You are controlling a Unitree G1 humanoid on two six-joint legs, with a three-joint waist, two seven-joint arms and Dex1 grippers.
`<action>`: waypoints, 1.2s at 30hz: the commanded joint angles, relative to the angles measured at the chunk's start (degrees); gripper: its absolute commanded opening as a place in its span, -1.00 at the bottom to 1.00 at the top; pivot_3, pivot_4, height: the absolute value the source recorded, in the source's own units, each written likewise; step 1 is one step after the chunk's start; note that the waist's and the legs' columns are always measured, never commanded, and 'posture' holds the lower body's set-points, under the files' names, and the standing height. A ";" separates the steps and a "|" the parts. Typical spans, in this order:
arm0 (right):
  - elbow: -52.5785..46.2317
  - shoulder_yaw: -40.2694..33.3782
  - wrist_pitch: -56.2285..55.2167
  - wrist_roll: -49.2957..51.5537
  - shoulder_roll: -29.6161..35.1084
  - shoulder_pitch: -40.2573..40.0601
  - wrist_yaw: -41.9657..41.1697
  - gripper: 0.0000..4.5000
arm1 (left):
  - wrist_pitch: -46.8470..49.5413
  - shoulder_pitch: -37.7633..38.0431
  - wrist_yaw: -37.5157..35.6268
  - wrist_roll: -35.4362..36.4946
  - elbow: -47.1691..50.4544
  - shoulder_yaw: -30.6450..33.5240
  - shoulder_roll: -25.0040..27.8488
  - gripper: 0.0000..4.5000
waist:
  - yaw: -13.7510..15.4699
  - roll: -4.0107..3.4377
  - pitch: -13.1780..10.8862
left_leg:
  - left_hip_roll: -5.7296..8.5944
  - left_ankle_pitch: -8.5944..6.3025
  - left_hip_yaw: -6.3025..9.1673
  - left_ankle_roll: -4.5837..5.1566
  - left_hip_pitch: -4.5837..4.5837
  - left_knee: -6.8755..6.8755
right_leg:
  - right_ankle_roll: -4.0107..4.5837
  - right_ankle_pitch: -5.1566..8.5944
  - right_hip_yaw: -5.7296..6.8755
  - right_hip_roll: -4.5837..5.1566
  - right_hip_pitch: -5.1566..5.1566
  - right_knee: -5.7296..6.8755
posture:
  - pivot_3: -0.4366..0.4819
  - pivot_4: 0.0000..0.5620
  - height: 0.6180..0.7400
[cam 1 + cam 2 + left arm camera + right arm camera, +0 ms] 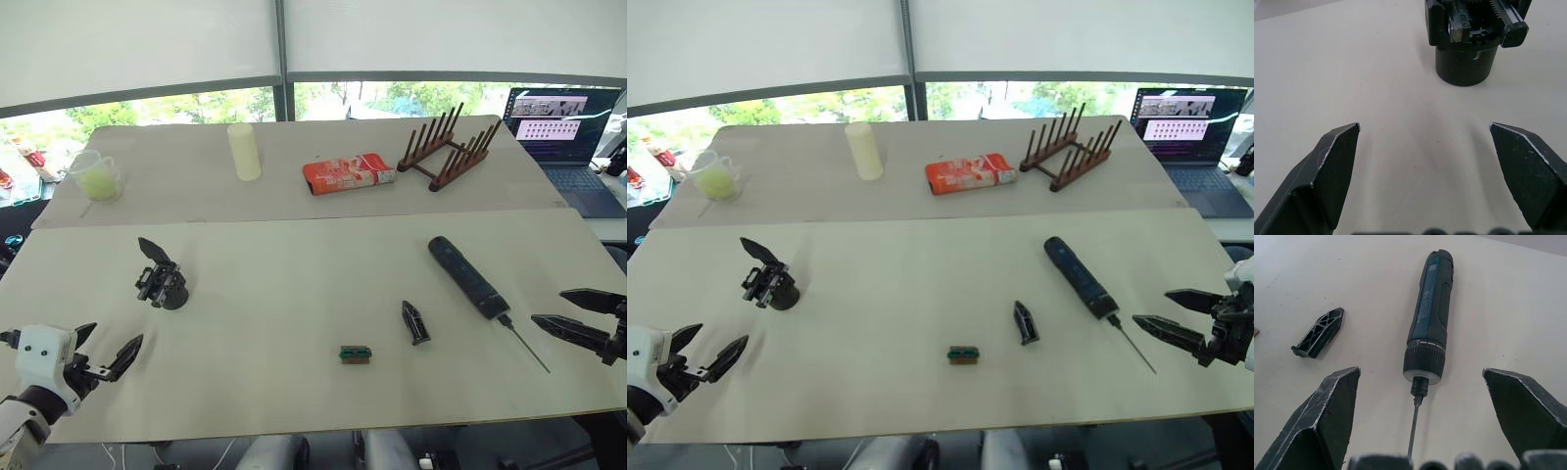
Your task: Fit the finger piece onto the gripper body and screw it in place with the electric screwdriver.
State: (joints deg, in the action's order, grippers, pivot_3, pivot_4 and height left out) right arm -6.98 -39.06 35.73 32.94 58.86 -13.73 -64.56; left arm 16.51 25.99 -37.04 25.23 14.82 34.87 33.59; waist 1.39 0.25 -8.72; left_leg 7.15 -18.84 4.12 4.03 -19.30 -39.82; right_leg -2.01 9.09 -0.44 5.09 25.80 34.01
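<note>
Nothing grasped yet; both tools, left and right, are hanging released. Finger piece is lying mid-counter, between gripper body and electric screwdriver. Next: picking up the piece.

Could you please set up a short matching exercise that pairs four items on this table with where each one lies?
Things:
1. black mechanical gripper body on a round base
2. small black plastic finger piece
3. long black electric screwdriver with a thin metal bit
4. small green-brown block

Places:
A. nearest the front edge, about mid-table
B. on the robot's right side, bit pointing toward the open right gripper
C. on the robot's left side, just ahead of the open left gripper
D. lying flat between the block and the screwdriver

Pairs: 1-C, 2-D, 3-B, 4-A
</note>
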 commanded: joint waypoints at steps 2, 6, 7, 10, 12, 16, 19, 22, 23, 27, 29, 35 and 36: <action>-7.50 4.38 1.41 4.48 0.90 9.38 2.40 0.97 | -1.51 -1.52 1.78 -0.95 2.42 -3.06 -2.47 1.00 | -0.34 -0.05 0.01 | 0.00 0.00 0.00 0.00 0.01 0.00 | 0.00 0.00 0.01 0.00 -0.01 0.00 | -0.05 -0.47 1.00; -14.54 12.94 4.06 7.90 0.15 19.05 3.94 0.97 | -2.47 -3.53 4.44 -2.75 2.52 -5.82 -5.33 1.00 | -0.72 -0.01 -0.03 | -0.05 0.01 -0.23 -0.03 0.03 0.00 | -0.02 -0.01 -0.11 0.06 0.04 0.05 | -0.05 -0.47 1.00; -15.71 14.93 4.94 8.93 -0.22 20.96 4.19 0.97 | -2.87 -4.00 4.95 -3.02 2.30 -6.26 -5.86 1.00 | -0.63 0.15 -0.01 | -0.20 0.03 -0.19 -0.07 0.02 0.01 | 0.01 -0.02 -0.04 0.01 0.09 0.05 | -0.05 -0.47 1.00; -18.18 20.18 6.08 10.95 -1.85 26.47 5.27 0.97 | -3.68 -5.56 6.32 -4.15 1.51 -7.71 -7.14 1.00 | -0.15 0.32 -0.02 | -0.28 -0.06 -0.09 -0.17 -0.05 -0.01 | 0.08 -0.06 0.36 -0.04 0.26 0.02 | -0.05 -0.47 1.00; -19.28 22.67 6.51 12.05 -3.27 29.31 5.73 0.97 | -4.79 -6.65 6.99 -5.57 0.69 -8.96 -7.59 1.00 | 0.13 0.31 -0.02 | -0.15 -0.10 -0.10 -0.10 -0.14 -0.02 | 0.09 -0.06 0.44 0.06 0.34 0.00 | -0.05 -0.47 1.00; -20.75 25.52 6.41 13.12 -4.62 31.40 5.47 0.97 | -6.19 -9.49 8.24 -6.68 -1.58 -10.23 -8.37 1.00 | 0.64 0.31 -0.02 | 0.00 -0.16 -0.11 0.00 -0.26 -0.12 | 0.08 -0.06 0.51 0.17 0.35 -0.06 | -0.05 -0.47 1.00; -21.87 27.57 5.67 13.35 -5.89 32.26 5.54 0.97 | -7.45 -13.50 9.25 -7.92 -5.48 -11.33 -8.38 1.00 | 0.96 0.31 -0.02 | -0.02 -0.17 -0.11 0.01 -0.25 -0.18 | 0.09 -0.06 0.72 0.16 0.34 -0.03 | -0.05 -0.47 1.00; -22.17 28.72 5.45 13.16 -7.35 32.97 6.57 0.97 | -9.68 -18.61 8.50 -9.21 -11.47 -13.72 -8.20 1.00 | 1.06 0.31 -0.02 | -0.02 -0.14 -0.11 -0.04 -0.24 -0.20 | 0.22 -0.15 0.96 0.19 0.36 0.02 | -0.05 -0.47 1.00; -22.14 28.90 5.50 13.12 -7.56 33.20 6.75 0.97 | -10.27 -19.36 7.99 -9.38 -12.46 -14.19 -8.12 1.00 | 1.01 0.31 -0.02 | -0.03 -0.12 -0.11 -0.08 -0.26 -0.25 | 0.29 -0.20 1.01 0.20 0.35 0.02 | -0.05 -0.47 1.00; -23.23 28.70 5.83 13.14 -7.71 31.78 7.09 0.97 | -10.02 -23.39 9.71 -9.06 -15.49 -15.05 -9.33 1.00 | 0.86 0.31 -0.02 | -0.03 -0.11 -0.11 -0.08 -0.25 -0.39 | 0.32 -0.23 1.00 0.19 0.32 0.06 | -0.05 -0.47 1.00; -23.88 28.65 6.01 13.37 -7.99 31.15 7.77 0.97 | -12.06 -23.67 9.39 -10.78 -16.49 -16.55 -9.48 1.00 | 0.87 0.31 -0.02 | -0.04 -0.11 -0.11 -0.08 -0.24 -0.39 | 0.32 -0.24 1.01 0.19 0.34 0.08 | -0.05 -0.47 1.00; -24.85 28.74 5.97 13.65 -8.22 29.99 8.91 1.00 | -13.80 -23.15 11.91 -12.23 -14.25 -18.31 -11.41 0.21 | 1.03 0.28 0.00 | -0.03 -0.11 -0.11 -0.08 -0.24 -0.39 | 0.33 -0.24 1.03 0.20 0.32 0.06 | -0.05 -0.47 1.00; -24.83 28.82 5.85 13.54 -8.25 29.83 9.02 1.00 | -12.66 -22.57 12.59 -12.35 -11.44 -19.48 -12.23 0.06 | 1.05 0.29 -0.01 | -0.03 -0.11 -0.11 -0.08 -0.24 -0.40 | 0.33 -0.24 1.03 0.20 0.30 0.06 | -0.05 -0.47 1.00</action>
State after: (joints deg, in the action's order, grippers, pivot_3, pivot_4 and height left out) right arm -30.40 -9.38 42.02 45.71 50.94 16.27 -56.01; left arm 3.29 2.84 -25.10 13.33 -0.31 17.26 21.95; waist 2.44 0.54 -8.73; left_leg 7.13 -18.95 4.01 3.95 -19.56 -40.26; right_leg -1.69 8.85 0.58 5.30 26.08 34.06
